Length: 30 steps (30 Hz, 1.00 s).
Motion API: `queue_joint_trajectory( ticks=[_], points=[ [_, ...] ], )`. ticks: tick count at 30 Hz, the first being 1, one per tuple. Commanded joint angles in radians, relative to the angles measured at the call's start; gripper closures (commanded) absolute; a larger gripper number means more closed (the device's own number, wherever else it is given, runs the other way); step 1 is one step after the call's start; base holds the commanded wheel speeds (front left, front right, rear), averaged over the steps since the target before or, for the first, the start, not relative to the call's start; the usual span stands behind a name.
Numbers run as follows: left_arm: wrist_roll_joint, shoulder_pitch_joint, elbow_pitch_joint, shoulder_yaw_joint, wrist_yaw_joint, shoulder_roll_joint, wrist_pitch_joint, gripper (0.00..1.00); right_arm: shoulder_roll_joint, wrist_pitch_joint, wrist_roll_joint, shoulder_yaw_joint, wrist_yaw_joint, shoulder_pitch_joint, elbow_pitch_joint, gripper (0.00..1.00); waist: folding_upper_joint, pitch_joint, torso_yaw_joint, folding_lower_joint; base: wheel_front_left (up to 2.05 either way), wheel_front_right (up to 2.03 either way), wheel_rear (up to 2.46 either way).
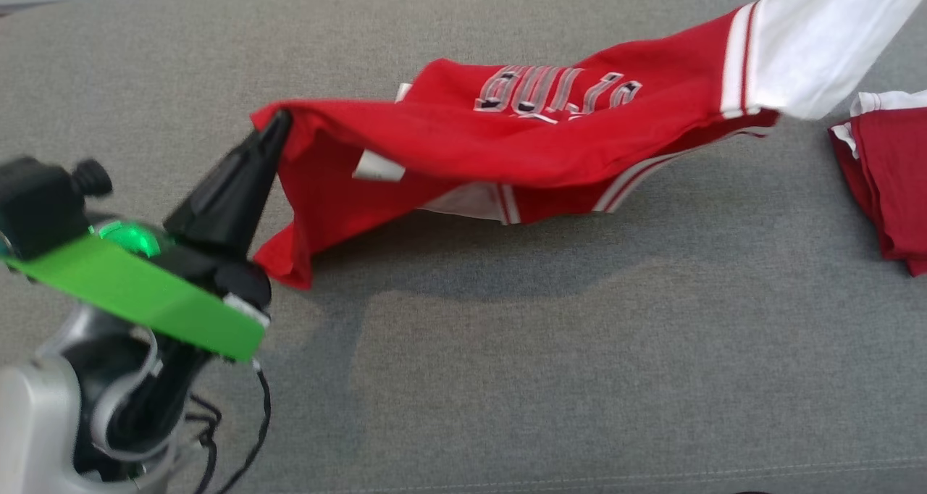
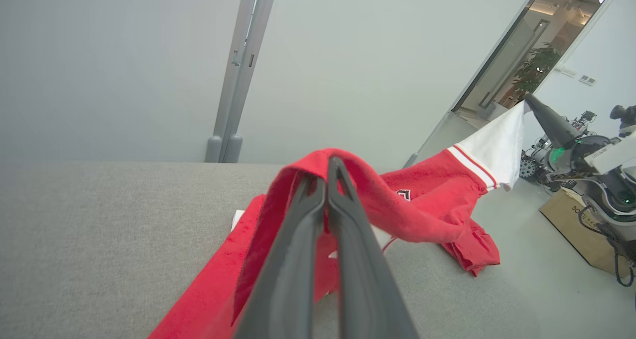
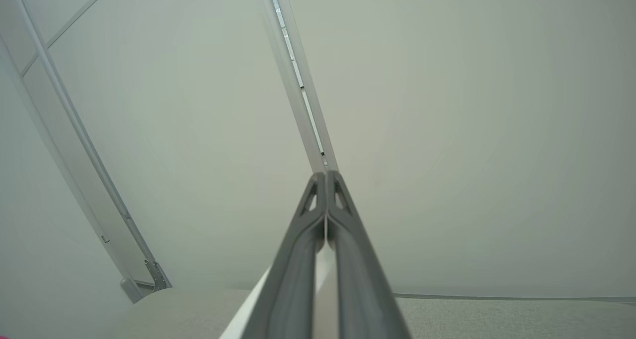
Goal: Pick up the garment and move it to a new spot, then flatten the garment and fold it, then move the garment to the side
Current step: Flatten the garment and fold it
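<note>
Left claw (image 1: 279,121) clamped tight on a corner of the red hem. Right claw (image 2: 529,98) pinched closed on the tip of the white sleeve. Garment (image 1: 507,146) hangs stretched between the two, lower folds trailing on the grey woven worktop (image 1: 507,371). Soft knit jersey: red body, white sleeve, red-striped band, grey-white lettering. Second red garment (image 1: 891,182) lies at the right edge, apart.

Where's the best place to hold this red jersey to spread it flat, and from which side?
Take two far-apart edges, one from each side: the left end effector pinches the red edge at the left, the right end effector the white sleeve at the right. The jersey sags between them, so outward pull should flatten it.
</note>
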Motion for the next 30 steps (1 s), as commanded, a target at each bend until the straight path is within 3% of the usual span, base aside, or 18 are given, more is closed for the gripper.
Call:
queue_joint_trajectory(
  ticks=[1, 4, 7, 8, 11, 13, 18, 22, 25, 30],
  points=[
    [-0.019, -0.095, 0.005, 0.007, 0.006, 0.014, 0.034, 1.00, 0.012, 0.033, 0.007, -0.036, 0.000, -0.050, -0.017, 1.00, 0.0000, 0.074, -0.006, 0.0000, 0.00, 0.00, 0.00],
    [-0.007, -0.324, 0.096, 0.009, 0.018, 0.038, 0.113, 1.00, 0.052, 0.111, -0.044, -0.091, 0.000, -0.191, 0.007, 1.00, 0.0000, 0.134, -0.007, 0.0000, 0.00, 0.00, 0.00],
    [0.016, -0.558, 0.264, -0.015, 0.032, 0.022, 0.163, 1.00, 0.134, 0.169, -0.144, -0.102, 0.000, -0.371, 0.108, 1.00, 0.0000, 0.190, -0.015, 0.0000, 0.00, 0.00, 0.00],
    [0.016, -0.558, 0.264, -0.015, 0.032, 0.022, 0.163, 1.00, 0.134, 0.169, -0.144, -0.102, 0.000, -0.371, 0.108, 1.00, 0.0000, 0.190, -0.015, 0.0000, 0.00, 0.00, 0.00],
    [0.076, -0.779, 0.470, -0.037, 0.047, -0.004, 0.147, 1.00, 0.250, 0.181, -0.265, -0.108, 0.000, -0.568, 0.249, 1.00, 0.0000, 0.241, -0.028, 0.0000, 0.00, 0.00, 0.00],
    [0.136, -0.920, 0.599, -0.051, 0.038, -0.014, 0.090, 1.00, 0.324, 0.158, -0.349, -0.120, 0.000, -0.698, 0.344, 1.00, 0.0000, 0.278, -0.043, 0.0000, 0.00, 0.00, 0.00],
    [0.298, -1.228, 0.858, -0.056, 0.047, -0.049, -0.220, 1.00, 0.463, 0.018, -0.546, -0.145, 0.000, -0.993, 0.521, 1.00, 0.0000, 0.356, -0.080, 0.0000, 0.00, 0.00, 0.00],
    [0.340, -1.394, 0.976, -0.053, -0.015, -0.081, -0.482, 1.00, 0.506, -0.103, -0.614, -0.163, 0.000, -1.160, 0.587, 1.00, 0.0000, 0.421, -0.106, 0.0000, 0.00, 0.00, 0.00],
    [0.335, -1.418, 1.070, -0.063, -0.062, -0.097, -0.611, 1.00, 0.506, -0.170, -0.594, -0.151, 0.000, -1.192, 0.641, 1.00, 0.0000, 0.436, -0.114, 0.0000, 0.00, 0.00, 0.00],
    [0.326, -1.267, 1.171, -0.166, -0.092, -0.073, -0.658, 1.00, 0.472, -0.222, -0.448, -0.072, 0.000, -1.017, 0.621, 1.00, 0.0000, 0.415, -0.119, 0.0000, 0.00, 0.00, 0.00]
  ],
)
